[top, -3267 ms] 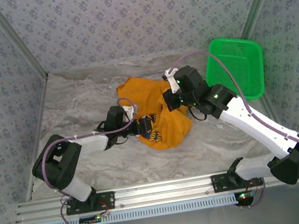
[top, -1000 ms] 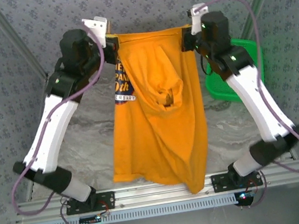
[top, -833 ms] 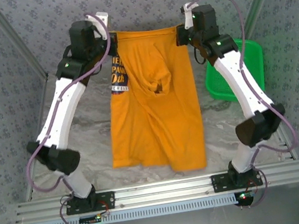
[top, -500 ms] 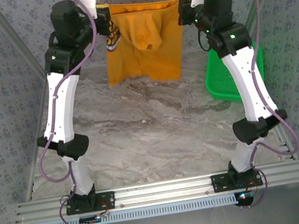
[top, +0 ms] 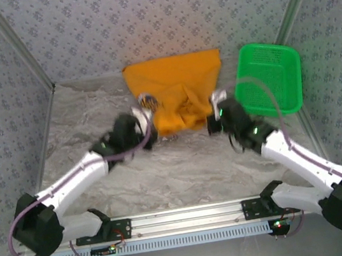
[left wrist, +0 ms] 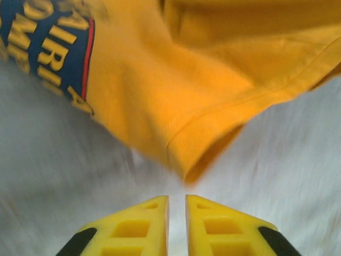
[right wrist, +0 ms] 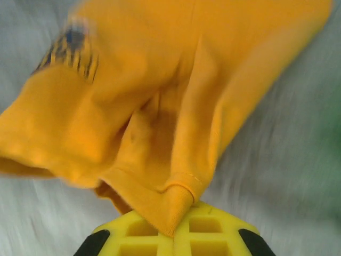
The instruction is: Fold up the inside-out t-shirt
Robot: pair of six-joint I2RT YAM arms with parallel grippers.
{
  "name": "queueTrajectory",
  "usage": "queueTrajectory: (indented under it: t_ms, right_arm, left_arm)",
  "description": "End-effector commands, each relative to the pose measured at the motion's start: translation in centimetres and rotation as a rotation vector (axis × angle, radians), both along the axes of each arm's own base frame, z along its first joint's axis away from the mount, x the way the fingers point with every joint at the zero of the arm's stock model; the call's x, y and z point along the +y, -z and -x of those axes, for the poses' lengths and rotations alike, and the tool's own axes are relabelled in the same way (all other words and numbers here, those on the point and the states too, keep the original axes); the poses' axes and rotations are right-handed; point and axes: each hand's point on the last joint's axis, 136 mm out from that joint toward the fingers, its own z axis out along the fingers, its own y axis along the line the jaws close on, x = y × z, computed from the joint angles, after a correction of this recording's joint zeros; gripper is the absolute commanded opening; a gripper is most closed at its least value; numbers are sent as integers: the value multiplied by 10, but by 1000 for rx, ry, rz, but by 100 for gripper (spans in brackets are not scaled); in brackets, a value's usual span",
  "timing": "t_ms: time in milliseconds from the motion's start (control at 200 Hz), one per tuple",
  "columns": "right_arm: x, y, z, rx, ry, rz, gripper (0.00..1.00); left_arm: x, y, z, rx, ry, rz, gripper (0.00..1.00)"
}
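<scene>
The inside-out t-shirt lies partly spread at the back of the table, its near part bunched, with a dark blue print showing at its left. My left gripper hovers at the shirt's near left corner. In the left wrist view the gripper is slightly open and empty, and the shirt's hem hangs free just ahead of it. My right gripper is at the near right corner. In the right wrist view the gripper is shut on a ribbed edge of the t-shirt.
A green mesh basket stands at the back right, close to the shirt's right edge and the right arm. Patterned walls close in the table on three sides. Marbled table surface stretches in front of the shirt.
Both arms dropped from holding the shirt stretched high at the back down towards the table. The shirt now rests only partly on the table, and the left gripper has let go of its corner.
</scene>
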Motion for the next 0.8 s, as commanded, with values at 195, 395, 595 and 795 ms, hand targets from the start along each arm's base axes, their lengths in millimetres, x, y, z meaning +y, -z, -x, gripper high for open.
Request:
queueTrajectory:
  t_ms: [195, 395, 595, 795]
  right_arm:
    - [-41, 69, 95, 144, 134, -122, 39]
    - [-20, 26, 69, 94, 27, -58, 43]
    - [9, 40, 23, 180, -4, 58, 47]
    - [18, 46, -41, 244, 79, -78, 47]
  left_arm:
    - [39, 4, 51, -18, -238, 308, 56]
    - [31, -51, 53, -74, -132, 256, 64]
    - [-9, -39, 24, 11, -72, 106, 69]
    - [-57, -30, -25, 88, -115, 112, 76]
